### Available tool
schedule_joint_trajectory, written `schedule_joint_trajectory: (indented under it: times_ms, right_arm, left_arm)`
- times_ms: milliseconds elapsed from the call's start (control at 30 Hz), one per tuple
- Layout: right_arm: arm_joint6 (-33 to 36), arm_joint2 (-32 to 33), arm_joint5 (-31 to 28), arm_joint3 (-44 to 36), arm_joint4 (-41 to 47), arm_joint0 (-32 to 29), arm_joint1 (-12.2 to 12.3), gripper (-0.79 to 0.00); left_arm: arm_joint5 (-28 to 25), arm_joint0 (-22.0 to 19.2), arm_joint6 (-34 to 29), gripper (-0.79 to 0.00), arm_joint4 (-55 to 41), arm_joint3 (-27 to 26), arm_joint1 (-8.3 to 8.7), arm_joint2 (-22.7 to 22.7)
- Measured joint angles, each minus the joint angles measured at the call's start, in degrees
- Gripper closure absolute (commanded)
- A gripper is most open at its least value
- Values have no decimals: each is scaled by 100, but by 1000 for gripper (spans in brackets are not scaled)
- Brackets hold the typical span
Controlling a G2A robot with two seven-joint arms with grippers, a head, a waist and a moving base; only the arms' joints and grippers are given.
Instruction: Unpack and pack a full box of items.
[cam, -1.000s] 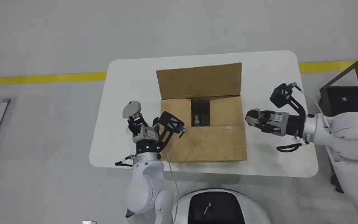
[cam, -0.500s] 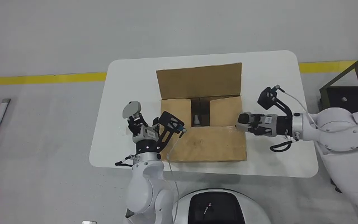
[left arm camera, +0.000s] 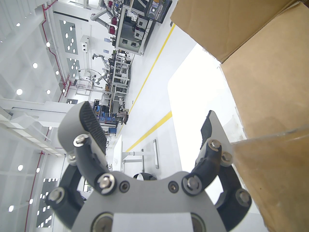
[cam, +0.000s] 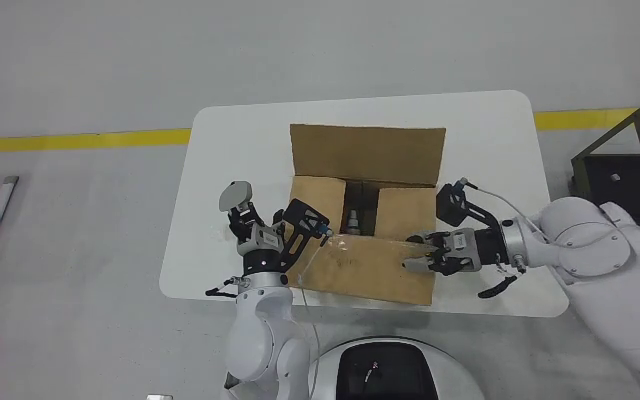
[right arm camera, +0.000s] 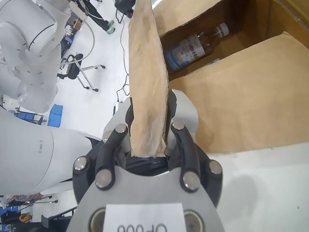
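My right gripper (right arm camera: 148,121) is closing on the free edge of the front flap (right arm camera: 144,73), one finger on each side of the cardboard, near that flap's right-hand corner. The flap stands tilted up off the box (left arm camera: 265,92) rather than lying flat, so the opening beneath it shows. The box sits near the middle of the white table (cam: 230,150). Its back flap (cam: 365,155) is thrown open toward the far edge, and its two side flaps (cam: 318,190) are folded inward with a dark gap between them. In that gap is a bottle (right arm camera: 193,48) with a pale cap and a blue-and-white label; I cannot tell whether it lies flat or leans on the wall. Next to it I can make out the edge of something else, too hidden to name. My left gripper (left arm camera: 152,126) hangs at the box's left side, near the front corner, fingers spread wide with nothing between them. One of those fingers (left arm camera: 210,131) is just beside the front flap's left corner, where a strip of clear tape (left arm camera: 270,134) sticks out past the cardboard. I cannot tell whether finger and flap touch. My two grippers are well apart, one at each end of the same flap. A yellow line (cam: 90,140) runs across the grey floor beyond the table.
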Motion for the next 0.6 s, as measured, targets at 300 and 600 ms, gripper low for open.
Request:
schedule_joint_trajectory:
  times_ms: [300,600]
  right_arm:
    - [-284,38,-283,-9,-344,203,199,0]
    - [-998,497,-996,-826,-1815,50,363,0]
  left_arm:
    - [84,40,7,-785,-278,-101,0,-54]
    - [-526,-236,-551,-785,-1351,-684,-53,-49]
